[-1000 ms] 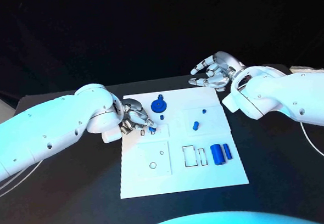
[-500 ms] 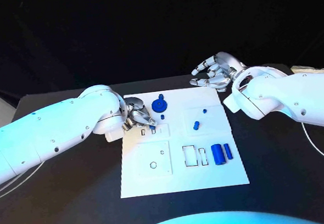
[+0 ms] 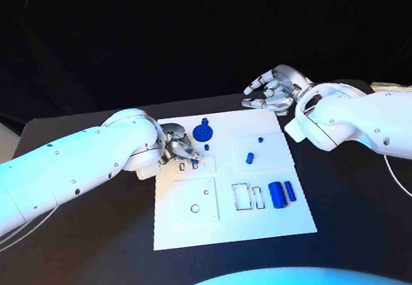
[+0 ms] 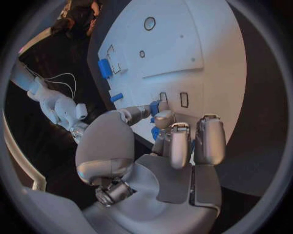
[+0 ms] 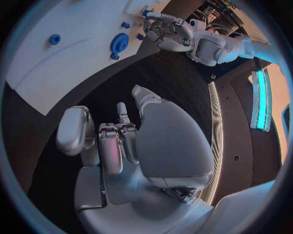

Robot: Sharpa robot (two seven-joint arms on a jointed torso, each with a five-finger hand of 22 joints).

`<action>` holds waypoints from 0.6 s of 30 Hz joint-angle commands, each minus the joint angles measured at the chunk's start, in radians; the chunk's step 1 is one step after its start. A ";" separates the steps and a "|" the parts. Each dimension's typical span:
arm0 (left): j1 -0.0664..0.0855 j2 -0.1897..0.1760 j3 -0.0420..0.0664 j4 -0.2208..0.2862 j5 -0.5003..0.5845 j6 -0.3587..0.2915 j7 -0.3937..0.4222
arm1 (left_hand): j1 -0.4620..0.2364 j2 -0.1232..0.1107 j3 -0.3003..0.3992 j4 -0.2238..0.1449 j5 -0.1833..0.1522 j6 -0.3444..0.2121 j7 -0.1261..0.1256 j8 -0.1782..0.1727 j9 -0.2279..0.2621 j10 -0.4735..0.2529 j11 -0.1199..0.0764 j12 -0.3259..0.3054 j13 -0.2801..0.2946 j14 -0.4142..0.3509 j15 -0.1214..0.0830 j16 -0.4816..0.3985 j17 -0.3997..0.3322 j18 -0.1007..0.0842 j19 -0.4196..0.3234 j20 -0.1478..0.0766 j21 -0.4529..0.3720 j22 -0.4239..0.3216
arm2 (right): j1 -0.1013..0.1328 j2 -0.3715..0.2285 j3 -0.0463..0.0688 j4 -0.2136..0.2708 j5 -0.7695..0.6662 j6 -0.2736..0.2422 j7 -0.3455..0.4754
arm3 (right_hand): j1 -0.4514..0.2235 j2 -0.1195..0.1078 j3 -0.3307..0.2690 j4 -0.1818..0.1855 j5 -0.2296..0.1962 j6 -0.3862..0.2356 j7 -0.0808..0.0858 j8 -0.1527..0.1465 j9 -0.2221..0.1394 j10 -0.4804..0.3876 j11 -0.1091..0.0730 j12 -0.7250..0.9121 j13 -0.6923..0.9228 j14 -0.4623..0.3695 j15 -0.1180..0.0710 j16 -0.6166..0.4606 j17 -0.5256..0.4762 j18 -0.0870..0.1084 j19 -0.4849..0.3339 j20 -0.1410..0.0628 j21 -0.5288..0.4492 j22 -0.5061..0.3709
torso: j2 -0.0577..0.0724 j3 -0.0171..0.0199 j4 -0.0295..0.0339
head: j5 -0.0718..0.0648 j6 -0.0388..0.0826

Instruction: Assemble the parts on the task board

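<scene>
So the white board [image 3: 228,182] is lying in the middle of the black tabletop [image 3: 90,269], and the left hand [image 3: 177,149] is sitting over its far left corner, fingers curled down toward the surface. In the left wrist view the fingertips [image 4: 163,118] are bunching right around a small blue piece [image 4: 155,108] next to two little rectangular slots, and it looks like the hand is pinching that piece, though the fingers are covering most of it, so I can't tell for sure. Just beside that hand, toward the middle of the far edge, a round blue disc [image 3: 203,132] is lying on the board. A small blue peg [image 3: 251,157] and a tiny blue dot [image 3: 260,139] are sitting further right, well apart from both hands. Down on the near right part of the board, two blue cylinders [image 3: 277,196] are lying side by side next to a couple of outlined rectangular slots. The right hand [image 3: 275,90] is hovering off the board's far right corner, over the tabletop, fingers loosely curled in and holding nothing, not touching any piece.
</scene>
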 commanded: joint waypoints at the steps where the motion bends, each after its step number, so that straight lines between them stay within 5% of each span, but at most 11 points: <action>1: -0.002 0.003 0.000 0.002 -0.023 0.011 0.001 | 0.002 0.011 0.193 -0.194 0.008 0.029 -0.025 0.004 0.000 0.007 0.000 -0.007 -0.002 0.104 -0.005 0.004 0.263 -0.008 0.006 0.001 0.004 0.001 | -0.001 0.000 0.000 0.000 -0.010 0.015 0.005 | -0.008 -0.001 0.001 0.005 0.002 -0.007 0.002 -0.005 -0.001 0.044 0.006 -0.007 0.207 0.099 0.004 -0.004 0.241 0.006 -0.010 0.000 -0.006 -0.001 | 0.000 -0.0002 0.0003 | 0.001 0.000; 18: -0.005 -0.006 -0.002 0.013 -0.027 0.043 -0.007 | 0.003 0.010 0.195 -0.198 0.019 0.031 -0.026 0.004 0.003 0.008 -0.001 -0.010 -0.007 0.104 -0.006 0.004 0.263 -0.008 0.007 -0.001 0.004 0.002 | -0.001 -0.001 0.000 0.000 -0.010 0.015 0.004 | -0.008 -0.001 0.001 0.005 0.002 -0.007 0.002 -0.005 -0.001 0.044 0.006 -0.007 0.207 0.099 0.004 -0.004 0.241 0.006 -0.010 0.000 -0.006 -0.001 | 0.000 -0.0004 0.0002 | 0.001 -0.006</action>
